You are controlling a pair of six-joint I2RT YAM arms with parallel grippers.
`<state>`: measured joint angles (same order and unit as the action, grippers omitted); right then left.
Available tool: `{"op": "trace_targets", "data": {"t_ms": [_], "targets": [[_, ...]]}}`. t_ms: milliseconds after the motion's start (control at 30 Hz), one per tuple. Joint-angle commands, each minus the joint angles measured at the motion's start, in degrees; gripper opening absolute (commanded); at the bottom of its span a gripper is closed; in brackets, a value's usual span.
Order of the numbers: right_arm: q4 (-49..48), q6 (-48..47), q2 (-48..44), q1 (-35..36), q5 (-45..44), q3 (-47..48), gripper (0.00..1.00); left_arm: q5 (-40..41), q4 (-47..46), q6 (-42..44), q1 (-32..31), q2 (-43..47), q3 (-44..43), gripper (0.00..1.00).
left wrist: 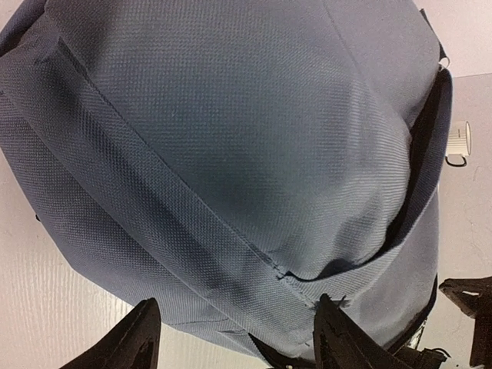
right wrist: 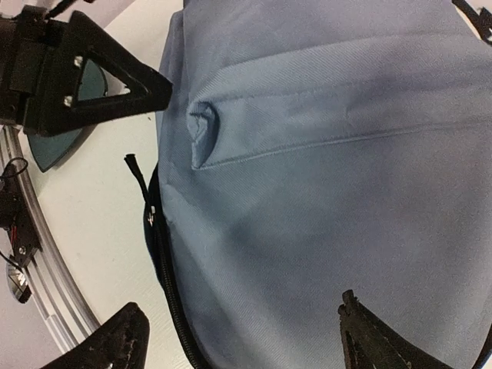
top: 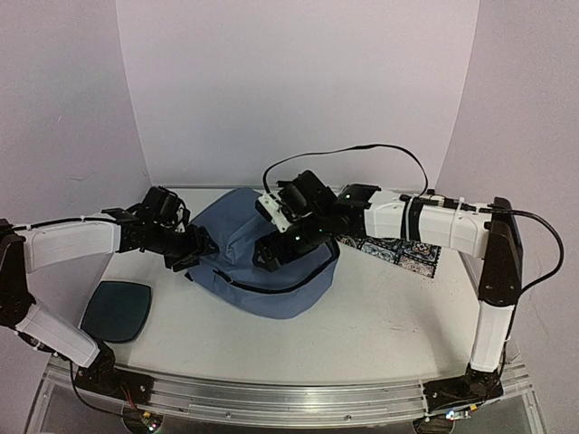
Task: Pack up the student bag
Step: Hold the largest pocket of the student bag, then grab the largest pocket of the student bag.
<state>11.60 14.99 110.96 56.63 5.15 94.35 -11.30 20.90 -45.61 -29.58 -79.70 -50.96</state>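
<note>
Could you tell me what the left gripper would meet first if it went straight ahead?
Most likely the student bag: its blue fabric fills the view just ahead of the left gripper, though the exact gap is unclear.

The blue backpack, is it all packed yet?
Not yet, it seems. Done: nothing visibly packed; the teal pad and a patterned item lie on the table outside the backpack. In hand: both the left gripper and right gripper are open at the bag, holding nothing. Left: probably opening it and putting things in.

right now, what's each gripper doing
left gripper: open, holding nothing, at the student bag
right gripper: open, holding nothing, above the student bag
</note>
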Motion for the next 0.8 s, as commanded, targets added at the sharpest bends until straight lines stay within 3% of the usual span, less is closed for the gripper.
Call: {"op": "trace_targets", "data": {"t_ms": [0, 167, 433, 767], "targets": [[2.3, -3.75, 4.04, 1.96, 2.16, 6.52, 0.81, -2.75, -4.35, -1.07, 0.1, -1.9, 0.75, 0.65], [2.28, -5.53, 9.21, 3.46, 3.8, 11.57, 0.75, -5.58, -6.85, -1.62, 0.1, -3.95, 1.11, 0.59], [0.46, -9.03, 17.65, 5.87, 3.48, 19.56, 0.69, -8.55, -9.39, -2.63, 0.1, -4.35, 3.01, 0.39], [-2.55, -9.28, 23.66, 5.89, -1.79, 23.31, 0.57, -9.55, -9.74, -2.82, 0.14, -4.06, 3.79, 0.38]]}}
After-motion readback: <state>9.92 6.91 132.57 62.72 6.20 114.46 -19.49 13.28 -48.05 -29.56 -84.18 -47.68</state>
